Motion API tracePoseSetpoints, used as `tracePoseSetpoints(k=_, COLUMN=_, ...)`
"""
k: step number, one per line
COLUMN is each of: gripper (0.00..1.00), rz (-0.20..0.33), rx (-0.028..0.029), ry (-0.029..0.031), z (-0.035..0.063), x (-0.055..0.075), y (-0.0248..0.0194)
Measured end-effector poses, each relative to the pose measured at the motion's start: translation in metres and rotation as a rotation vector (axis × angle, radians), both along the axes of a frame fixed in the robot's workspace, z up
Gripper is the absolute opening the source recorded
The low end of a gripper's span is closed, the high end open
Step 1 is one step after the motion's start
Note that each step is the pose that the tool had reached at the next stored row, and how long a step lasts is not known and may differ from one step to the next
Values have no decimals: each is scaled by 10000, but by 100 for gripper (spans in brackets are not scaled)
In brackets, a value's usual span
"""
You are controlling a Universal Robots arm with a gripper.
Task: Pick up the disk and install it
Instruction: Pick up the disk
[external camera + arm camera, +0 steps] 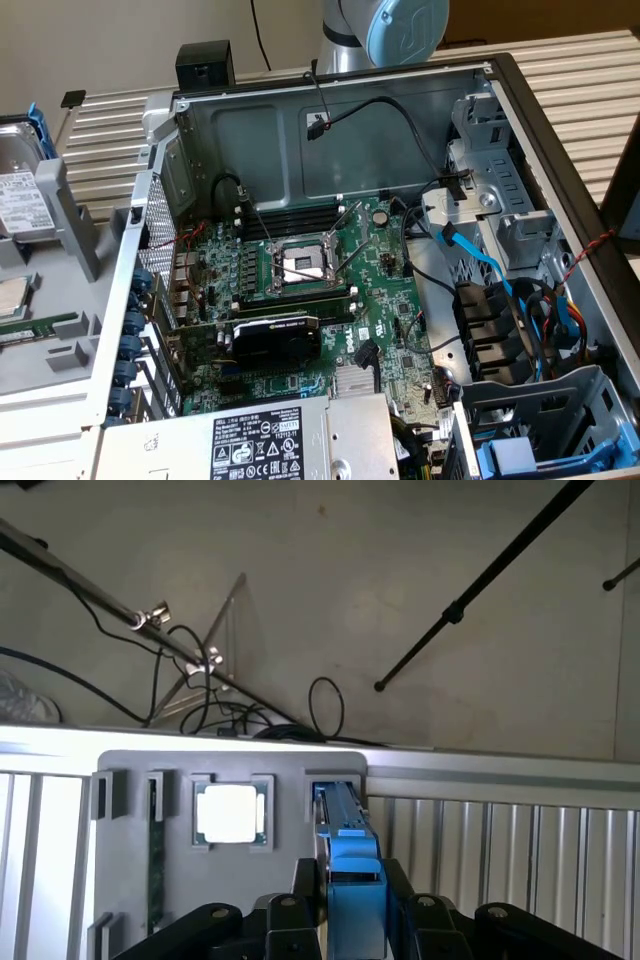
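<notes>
Grey slotted tray [130,880], disk [345,825] upright in its slot — hand [352,895] clamped on it

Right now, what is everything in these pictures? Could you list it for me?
disk: one, silver in a blue carrier, standing in the holder
processor chip: one, silver, in the holder beside the disk
memory stick: one, green, in the holder beyond the chip
holder: one, grey, on the slatted table
computer case: one, grey metal, open, middle of the exterior view
motherboard: one, green, on the case floor
processor socket: one, silver, mid-motherboard
graphics card: one, black, below the socket
power supply: one, silver, labelled, case's near edge
spare drive carrier: one, blue, exterior view's lower right
robot arm: one, silver and pale blue, behind the case
gripper: one, black, at the disk's carrier
</notes>
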State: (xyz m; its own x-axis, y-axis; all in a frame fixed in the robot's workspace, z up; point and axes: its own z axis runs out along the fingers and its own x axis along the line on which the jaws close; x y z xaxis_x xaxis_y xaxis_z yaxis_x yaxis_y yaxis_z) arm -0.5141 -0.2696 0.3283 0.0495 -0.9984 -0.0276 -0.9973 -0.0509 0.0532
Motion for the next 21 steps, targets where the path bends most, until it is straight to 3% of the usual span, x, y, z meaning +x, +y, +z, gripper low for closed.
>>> tracePoseSetpoints(k=21, gripper=36, rz=-1, rx=-51, ry=42, z=291, x=-3, y=0)
